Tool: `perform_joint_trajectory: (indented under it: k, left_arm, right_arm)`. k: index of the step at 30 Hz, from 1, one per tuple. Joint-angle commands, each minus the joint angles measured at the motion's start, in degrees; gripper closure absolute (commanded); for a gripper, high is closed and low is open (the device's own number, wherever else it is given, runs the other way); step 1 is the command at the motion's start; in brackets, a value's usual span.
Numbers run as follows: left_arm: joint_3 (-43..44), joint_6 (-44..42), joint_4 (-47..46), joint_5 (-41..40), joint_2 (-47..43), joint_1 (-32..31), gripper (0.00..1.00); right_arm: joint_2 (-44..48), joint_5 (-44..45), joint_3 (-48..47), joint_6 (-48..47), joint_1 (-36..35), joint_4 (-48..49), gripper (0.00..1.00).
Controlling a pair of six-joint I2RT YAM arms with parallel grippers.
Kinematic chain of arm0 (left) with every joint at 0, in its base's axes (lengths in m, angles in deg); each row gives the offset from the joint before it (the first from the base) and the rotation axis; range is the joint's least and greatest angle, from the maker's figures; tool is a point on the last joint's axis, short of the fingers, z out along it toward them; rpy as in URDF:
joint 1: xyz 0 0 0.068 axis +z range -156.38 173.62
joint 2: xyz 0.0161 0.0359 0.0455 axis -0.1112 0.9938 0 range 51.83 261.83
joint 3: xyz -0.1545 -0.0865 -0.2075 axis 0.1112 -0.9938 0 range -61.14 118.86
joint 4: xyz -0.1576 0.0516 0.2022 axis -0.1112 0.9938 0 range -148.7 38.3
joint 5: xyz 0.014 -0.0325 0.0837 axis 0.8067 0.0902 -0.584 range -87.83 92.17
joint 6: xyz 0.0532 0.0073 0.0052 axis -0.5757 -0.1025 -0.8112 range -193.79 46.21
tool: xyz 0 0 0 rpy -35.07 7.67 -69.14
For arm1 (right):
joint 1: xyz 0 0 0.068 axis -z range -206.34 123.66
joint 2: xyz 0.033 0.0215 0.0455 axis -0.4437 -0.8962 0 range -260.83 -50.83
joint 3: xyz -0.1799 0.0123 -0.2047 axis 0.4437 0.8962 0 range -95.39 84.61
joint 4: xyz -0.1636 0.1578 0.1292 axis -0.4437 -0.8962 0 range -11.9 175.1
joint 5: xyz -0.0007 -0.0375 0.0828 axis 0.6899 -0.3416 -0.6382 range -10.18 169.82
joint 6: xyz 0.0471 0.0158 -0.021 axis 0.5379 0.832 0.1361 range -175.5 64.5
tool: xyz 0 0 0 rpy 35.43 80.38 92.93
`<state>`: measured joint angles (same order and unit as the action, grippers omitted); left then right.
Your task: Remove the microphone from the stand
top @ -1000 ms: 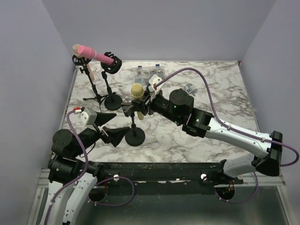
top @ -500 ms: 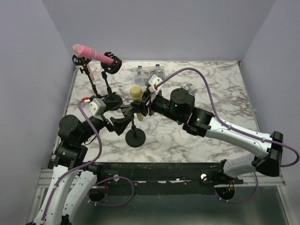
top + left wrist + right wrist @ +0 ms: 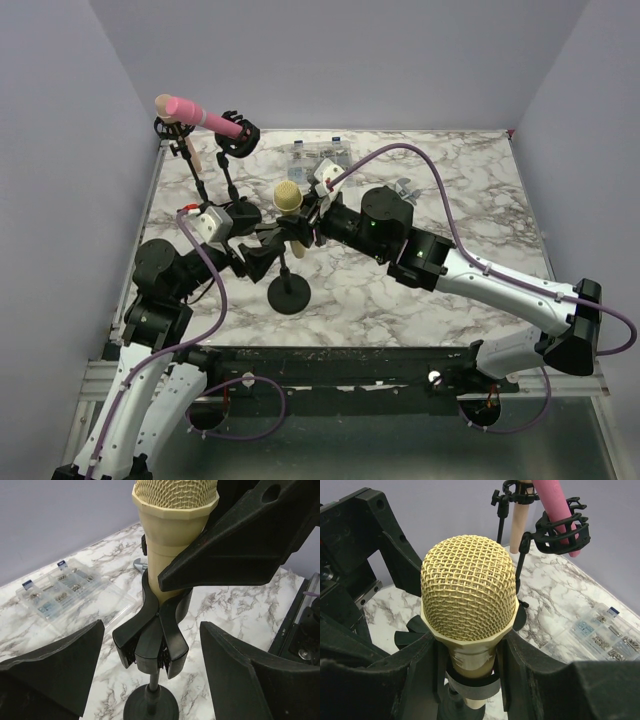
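- We see the gold microphone (image 3: pixel 467 597) upright in the clip (image 3: pixel 152 642) of its black stand (image 3: pixel 288 292), on the left half of the marble table (image 3: pixel 470 210).
- We find the right gripper (image 3: pixel 303 222) clamped on the microphone's body, just under the mesh head.
- We find the left gripper (image 3: pixel 152 670) with fingers apart, one on each side of the clip, clear of it.

microphone (image 3: pixel 467 595): gold mesh | stand (image 3: pixel 152 642): black | table (image 3: pixel 500 180): grey-veined white marble | second microphone (image 3: pixel 205 117): pink
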<state>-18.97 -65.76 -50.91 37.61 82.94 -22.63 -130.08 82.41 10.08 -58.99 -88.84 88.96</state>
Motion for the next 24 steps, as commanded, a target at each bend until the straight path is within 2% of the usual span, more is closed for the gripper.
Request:
perform_joint_trajectory:
  k: [1, 2, 3, 4, 5, 15, 24]
  left_arm:
    - [0.0, -0.2, -2.8, 2.9, 0.7, -0.1, 0.33]
    - [0.8, -0.5, -2.0, 3.3, 1.7, -0.1, 0.45]
    - [1.4, -1.1, -0.7, 3.4, 2.3, -0.1, 0.72]
    - [2.0, -1.3, 0.4, 2.7, 2.9, -0.1, 0.94]
    - [2.1, -1.3, 1.0, 1.9, 3.1, -0.1, 1.0]
    - [-0.7, -1.6, 0.9, 2.2, -0.4, -0.4, 1.0]
    - [-0.3, -2.5, 2.4, 2.0, 0.9, -1.4, 1.0]
  right_arm:
    - [-1.2, -2.2, -1.5, 1.5, 0.0, 1.1, 0.99]
    - [-1.3, -2.2, -1.6, 1.6, 0.0, 1.2, 0.99]
    - [-1.3, -2.2, -1.7, 1.7, 0.0, 1.3, 0.99]
    - [-1.3, -2.2, -1.7, 1.8, 0.1, 1.3, 0.99]
    - [-1.3, -2.2, -1.6, 1.9, 0.1, 1.5, 0.99]
    - [-1.7, 1.2, -4.4, 2.9, 0.1, 2.9, 0.99]
    - [-3.2, 4.9, -14.6, 2.7, 0.0, 2.0, 0.99]
